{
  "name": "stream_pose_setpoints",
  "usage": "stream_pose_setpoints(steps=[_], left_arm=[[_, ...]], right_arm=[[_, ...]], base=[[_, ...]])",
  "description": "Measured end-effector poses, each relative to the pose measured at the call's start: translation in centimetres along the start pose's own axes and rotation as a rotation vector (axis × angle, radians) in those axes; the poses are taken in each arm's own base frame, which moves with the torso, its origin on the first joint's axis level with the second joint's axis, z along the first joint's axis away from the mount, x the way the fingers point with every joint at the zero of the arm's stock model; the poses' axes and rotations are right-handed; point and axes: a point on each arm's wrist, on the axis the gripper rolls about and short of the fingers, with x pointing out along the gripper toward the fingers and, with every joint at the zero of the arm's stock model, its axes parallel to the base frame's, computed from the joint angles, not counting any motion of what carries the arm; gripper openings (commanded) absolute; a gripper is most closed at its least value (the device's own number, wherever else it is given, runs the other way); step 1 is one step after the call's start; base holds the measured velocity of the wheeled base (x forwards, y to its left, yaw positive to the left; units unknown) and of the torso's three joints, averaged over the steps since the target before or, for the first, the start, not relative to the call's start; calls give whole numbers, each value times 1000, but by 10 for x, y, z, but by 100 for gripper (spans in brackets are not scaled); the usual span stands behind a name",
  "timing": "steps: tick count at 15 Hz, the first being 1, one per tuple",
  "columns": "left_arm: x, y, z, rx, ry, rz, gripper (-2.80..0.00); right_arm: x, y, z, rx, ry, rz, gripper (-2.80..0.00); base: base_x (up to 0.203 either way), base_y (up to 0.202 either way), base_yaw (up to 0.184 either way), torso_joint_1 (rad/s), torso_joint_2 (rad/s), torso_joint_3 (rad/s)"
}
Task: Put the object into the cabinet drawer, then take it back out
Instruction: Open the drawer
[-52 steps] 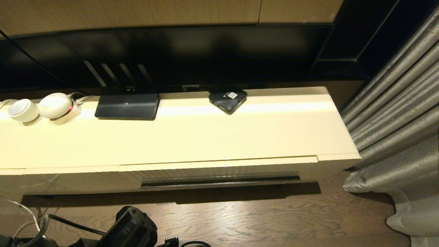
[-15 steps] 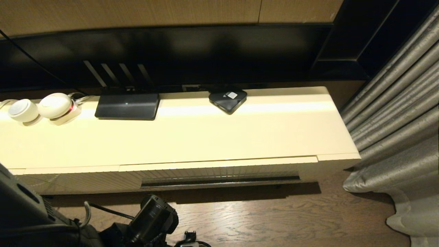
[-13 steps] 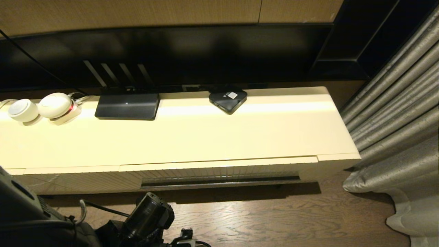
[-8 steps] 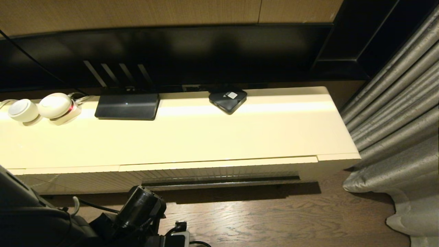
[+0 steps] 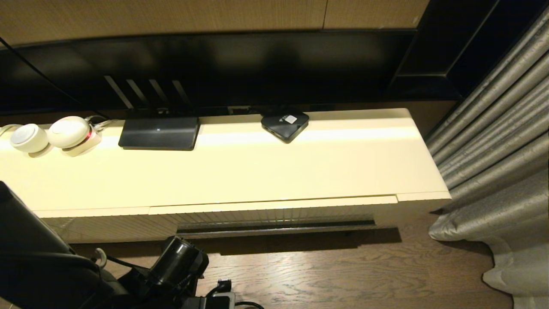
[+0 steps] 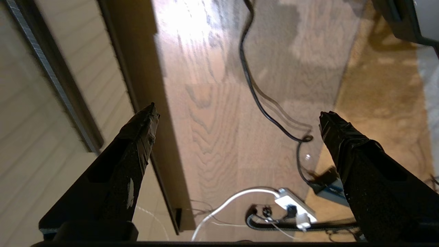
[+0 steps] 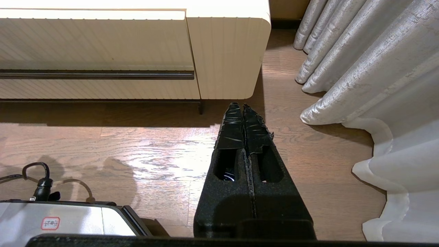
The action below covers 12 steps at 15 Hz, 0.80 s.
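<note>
Comparing this with the head view of a few seconds back, I see my left arm [image 5: 38,257] has come up into the frame at about 8 o'clock, its dark bulk now covering the near left corner of the cabinet [image 5: 240,171], where before only the wrist's black cylinder showed at the bottom edge. The camera itself has not shifted; the flat black router [image 5: 158,133], the black square box [image 5: 285,124] and the two white round devices [image 5: 51,136] sit on the cabinet top where they were.

The cabinet drawer [image 5: 274,212] is closed, its ribbed front flush with the cabinet and the dark slot handle [image 5: 274,226] running beneath it, at roughly 6 o'clock from the black box.

In the left wrist view, the left gripper [image 6: 236,115] has its jaws spread wide with nothing between them, touching nothing. One finger hangs in front of the ribbed cabinet face, the other over the wooden floor [image 6: 212,103], where a black cable [image 6: 253,85] and a white power strip [image 6: 295,207] lie.

The right gripper [image 7: 243,108] is parked low over the floor, pointing toward the cabinet's right end near the grey curtain [image 7: 360,51], its jaws pressed together and empty.

I cannot find the bottle in any view.
</note>
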Motion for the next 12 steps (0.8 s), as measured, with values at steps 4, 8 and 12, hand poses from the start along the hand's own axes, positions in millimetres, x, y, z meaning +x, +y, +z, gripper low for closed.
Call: stream_pose_setpoints(steps=[4,8,12], left_arm=[[8,-1,1,-7,8,-12,0],[8,-3,0,-3,14,-25,0],[6,-2,0,2,10,-18,0]], right_arm=[[0,0,0,0,0,0,-280],[0,0,0,0,0,0,-280],[0,0,0,0,0,0,-280]], base=[[0,0,0,0,0,0],[0,0,0,0,0,0],[0,0,0,0,0,0]])
